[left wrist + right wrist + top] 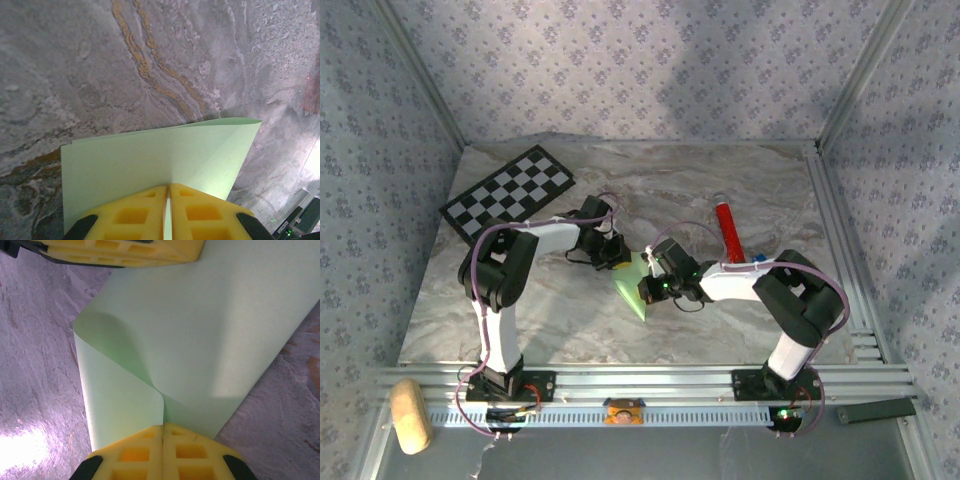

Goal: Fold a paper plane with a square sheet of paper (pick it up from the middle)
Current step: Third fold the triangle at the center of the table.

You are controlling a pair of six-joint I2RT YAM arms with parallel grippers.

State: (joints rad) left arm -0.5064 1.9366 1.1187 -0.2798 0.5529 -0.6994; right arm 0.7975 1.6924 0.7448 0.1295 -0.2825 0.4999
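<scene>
Item: square sheet of paper [631, 288], light green, partly folded (one flap curls over in the right wrist view), held between both hands at the middle of the marbled surface [570, 320]. Grips: left hand [168, 187] clenched on one edge; right hand [162, 427] clenched on the opposite edge. Nearby: red tube [728, 232], checkerboard [508, 193].

Matt green paper [210, 340], marbled tabletop [75, 65]
</scene>
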